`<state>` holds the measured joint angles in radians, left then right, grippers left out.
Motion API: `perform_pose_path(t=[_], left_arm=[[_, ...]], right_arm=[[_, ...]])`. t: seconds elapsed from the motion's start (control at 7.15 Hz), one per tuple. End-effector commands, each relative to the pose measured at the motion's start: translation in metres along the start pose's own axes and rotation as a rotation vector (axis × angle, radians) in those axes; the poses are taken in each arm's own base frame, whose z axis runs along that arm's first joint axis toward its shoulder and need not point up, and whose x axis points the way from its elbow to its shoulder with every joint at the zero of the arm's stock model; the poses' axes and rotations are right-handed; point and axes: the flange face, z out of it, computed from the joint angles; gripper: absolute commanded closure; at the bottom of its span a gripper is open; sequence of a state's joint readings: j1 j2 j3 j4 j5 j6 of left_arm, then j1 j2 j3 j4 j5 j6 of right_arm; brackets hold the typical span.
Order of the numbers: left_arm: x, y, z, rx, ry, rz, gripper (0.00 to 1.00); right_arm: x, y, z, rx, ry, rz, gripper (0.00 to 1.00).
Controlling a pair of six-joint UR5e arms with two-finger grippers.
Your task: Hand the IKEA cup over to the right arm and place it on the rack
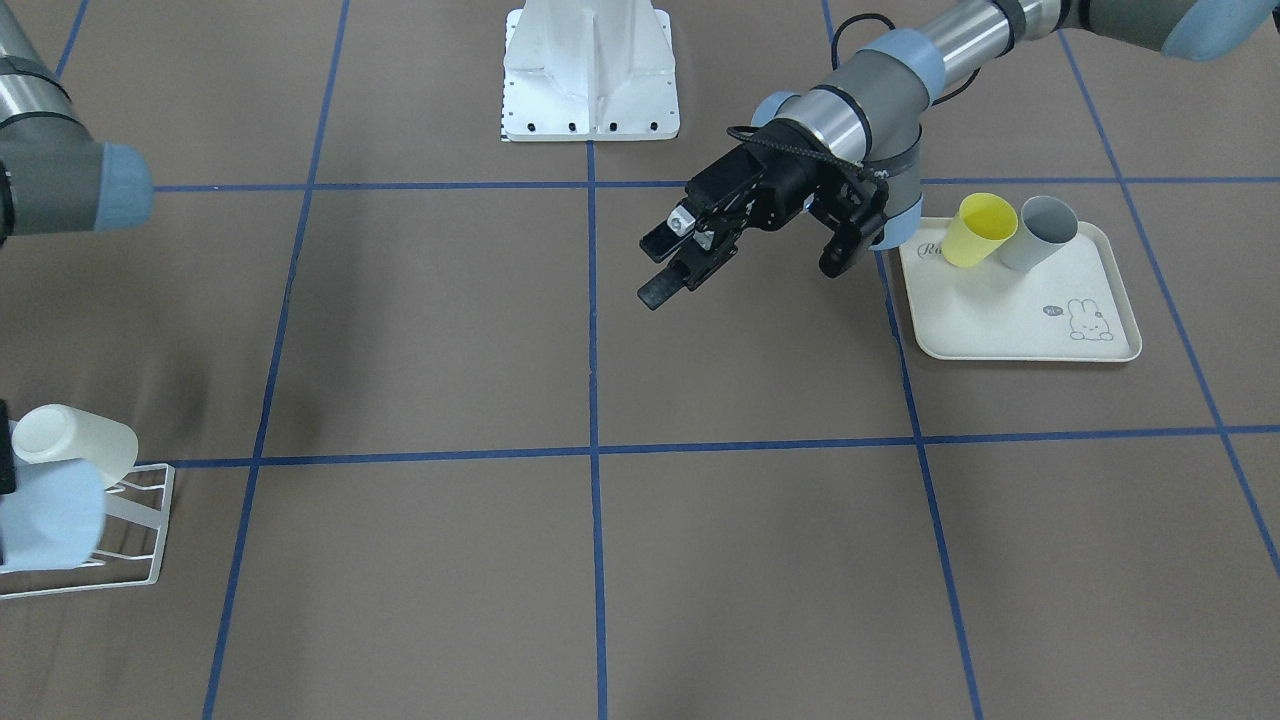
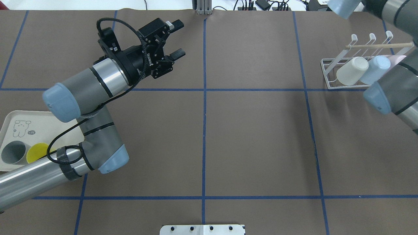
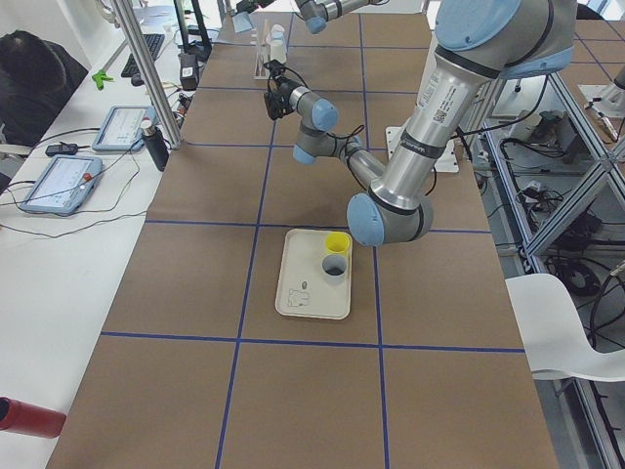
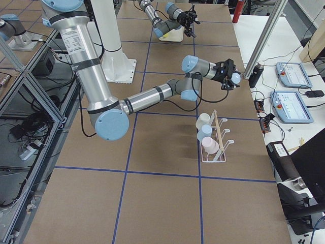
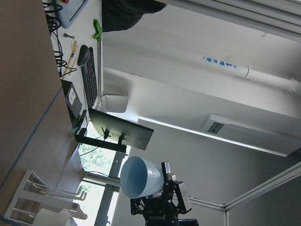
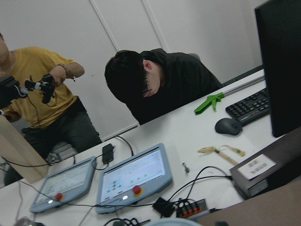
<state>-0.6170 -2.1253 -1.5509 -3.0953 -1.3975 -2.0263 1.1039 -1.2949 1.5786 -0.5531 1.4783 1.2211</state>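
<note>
Three cups point(image 4: 205, 133) sit on the rack point(image 4: 223, 147); right gripper point(image 5: 165, 181) pinches a pale blue cup point(image 5: 140, 177), left gripper point(image 2: 179, 38) gapes empty.

Bright, even light from above fills my views; only a faint, soft shadow lies on the table point(image 2: 261, 147) beside the rack point(image 2: 326, 81). In my left wrist view the window point(image 5: 91, 200) glares white beside the blue cup point(image 5: 141, 183).

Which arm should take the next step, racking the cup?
Right. The right gripper holds the light-blue cup on the rack's side; the left gripper hangs open and empty across the table.
</note>
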Motion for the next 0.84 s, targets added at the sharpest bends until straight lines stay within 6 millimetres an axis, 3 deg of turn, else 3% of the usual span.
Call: perform_pose_path(t=[0.0, 0.14, 0.42, 0.7], left_arm=[[0.028, -0.03, -0.032, 0.004, -0.085, 0.122, 0.0], [0.04, -0.033, -0.048, -0.001, -0.142, 0.199, 0.0], [0.041, -0.035, -0.074, 0.002, -0.167, 0.242, 0.0], [0.04, -0.035, -0.074, 0.003, -0.168, 0.242, 0.0]], right_arm=[[0.093, -0.022, -0.005, 0.023, 0.165, -0.291, 1.0], [0.124, -0.02, 0.005, 0.007, 0.217, -0.328, 1.0], [0.165, -0.005, 0.028, 0.013, 0.207, -0.327, 1.0], [0.175, -0.001, 0.047, 0.01, 0.209, -0.341, 1.0]])
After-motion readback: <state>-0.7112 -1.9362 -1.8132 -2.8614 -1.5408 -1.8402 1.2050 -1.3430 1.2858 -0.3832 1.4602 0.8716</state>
